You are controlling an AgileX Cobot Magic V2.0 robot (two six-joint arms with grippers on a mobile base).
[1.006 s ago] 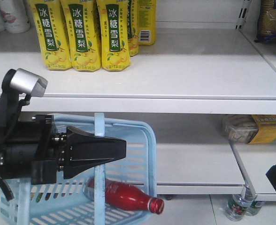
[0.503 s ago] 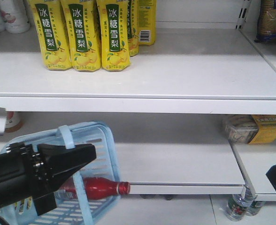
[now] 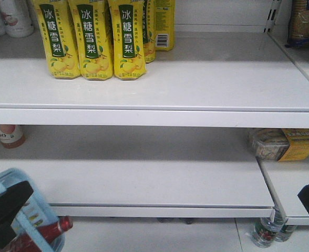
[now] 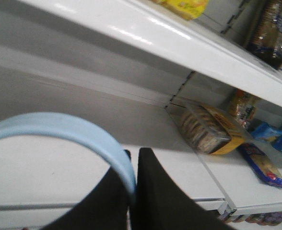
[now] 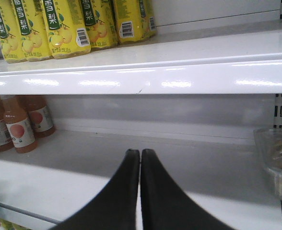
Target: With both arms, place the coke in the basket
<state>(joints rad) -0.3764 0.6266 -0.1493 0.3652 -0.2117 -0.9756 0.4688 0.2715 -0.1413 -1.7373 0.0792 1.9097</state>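
Below the lower shelf's left front corner, the coke (image 3: 41,236) is lying in the basket (image 3: 36,207), cap pointing up-right. Left gripper (image 4: 133,191) is pinching the basket's strap handle (image 4: 74,132). Right gripper (image 5: 140,160) is sitting closed, empty.

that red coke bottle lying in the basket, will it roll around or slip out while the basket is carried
Likely it rolls: the coke bottle lies on its side, round and smooth. It may slip out, since its capped neck already pokes past the basket rim. The left gripper pinches only the thin strap handle, so the basket can probably swing.
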